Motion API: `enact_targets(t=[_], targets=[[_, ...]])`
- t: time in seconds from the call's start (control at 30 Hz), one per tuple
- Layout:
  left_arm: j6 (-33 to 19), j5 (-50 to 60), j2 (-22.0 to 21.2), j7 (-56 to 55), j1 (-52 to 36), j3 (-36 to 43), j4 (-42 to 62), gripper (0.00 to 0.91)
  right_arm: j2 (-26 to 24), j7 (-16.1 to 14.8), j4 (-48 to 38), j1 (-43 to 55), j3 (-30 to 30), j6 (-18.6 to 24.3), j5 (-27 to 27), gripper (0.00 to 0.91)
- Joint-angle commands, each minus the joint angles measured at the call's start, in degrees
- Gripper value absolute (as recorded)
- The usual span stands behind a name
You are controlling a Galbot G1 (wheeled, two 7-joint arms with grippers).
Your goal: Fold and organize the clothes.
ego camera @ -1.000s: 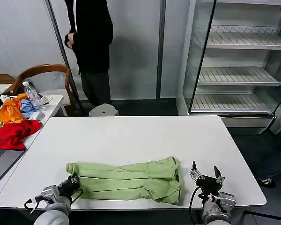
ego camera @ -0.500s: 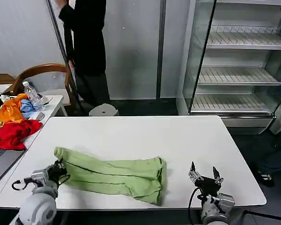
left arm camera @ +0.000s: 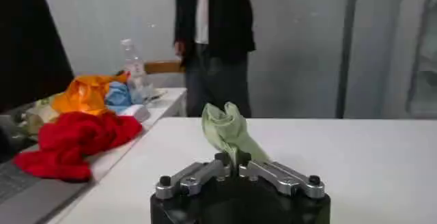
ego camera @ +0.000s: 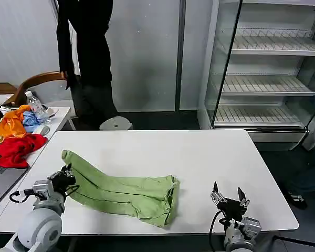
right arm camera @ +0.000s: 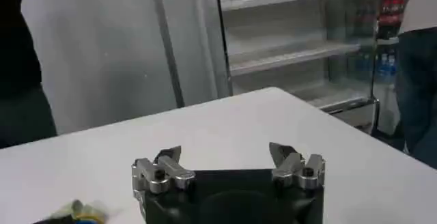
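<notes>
The light green T-shirt point(ego camera: 121, 190) lies folded into a long band on the white table point(ego camera: 163, 152), slanting from the back left toward the front middle. My left gripper point(ego camera: 64, 176) is shut on its left end, and that pinched end point(left arm camera: 229, 131) stands up between the jaws in the left wrist view. My right gripper point(ego camera: 227, 196) hangs open at the table's front right, apart from the shirt, with nothing between its fingers point(right arm camera: 169, 156).
A side table at the left holds a pile of red point(ego camera: 16, 149), orange point(ego camera: 11, 125) and blue garments and a water bottle point(ego camera: 35, 106). A glass-fronted shelf cabinet point(ego camera: 268, 68) stands at the back right. A person stands behind the table's far left.
My left gripper has dragged the shirt's left end leftward and away from the front edge, so the band now slants. The right gripper stayed put, open.
</notes>
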Motion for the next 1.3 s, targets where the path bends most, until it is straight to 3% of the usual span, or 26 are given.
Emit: enact_targets(t=[0.03,0.33,0.8,1.3], targets=[[0.0,1.8,-5.3,0.2,2.8,3.2,-8.2,0.01,0.2,0.1,0.0,0.1,-0.4,-0.2,-1.1,0.907],[-0.3,4.6,-11.2,0.8,1.3,9.8,-8.0,0.0,0.3,0.4,0.7,-0.3,-0.3,-0.4,-1.6,0.907],[-0.1,6.7,-15.9,0.0,-2.9,16.3,-6.8,0.01,0.4,0.5,1.5,-1.2,0.6,-0.3,-1.8,0.907],[-0.8,10.8,-20.9,0.2,-1.8,23.0,-6.3,0.01,1.2,0.8,2.1,-1.0,0.1,-0.6,-2.7,0.907]])
